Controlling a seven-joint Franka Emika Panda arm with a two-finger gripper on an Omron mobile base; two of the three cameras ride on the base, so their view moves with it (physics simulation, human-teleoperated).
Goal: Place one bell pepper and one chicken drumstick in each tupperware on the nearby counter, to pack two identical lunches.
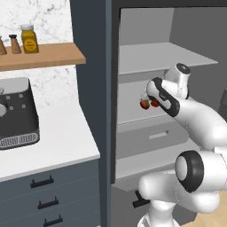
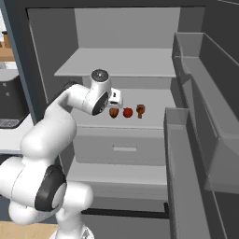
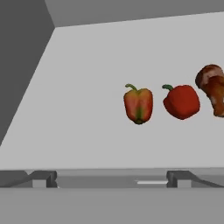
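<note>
Two bell peppers and a chicken drumstick lie in a row on the middle shelf of the open fridge. In the hand view the red-and-green bell pepper (image 3: 138, 105) is near the centre, the all-red bell pepper (image 3: 181, 102) is to its right, and the chicken drumstick (image 3: 212, 87) is at the right edge. From the right base they appear as pepper (image 2: 113, 112), pepper (image 2: 127, 112) and drumstick (image 2: 140, 110). My gripper (image 3: 111, 179) is open and empty, short of the shelf's front edge and aimed at the peppers; its hand (image 2: 114, 98) hovers just left of them. The tupperware is out of view.
The white counter (image 1: 57, 142) lies left of the fridge and carries a dark appliance (image 1: 15, 113). A wooden shelf (image 1: 48, 55) with jars hangs above it. The fridge door bins (image 2: 186, 154) stand open on the right. A drawer front (image 2: 122, 147) sits below the shelf.
</note>
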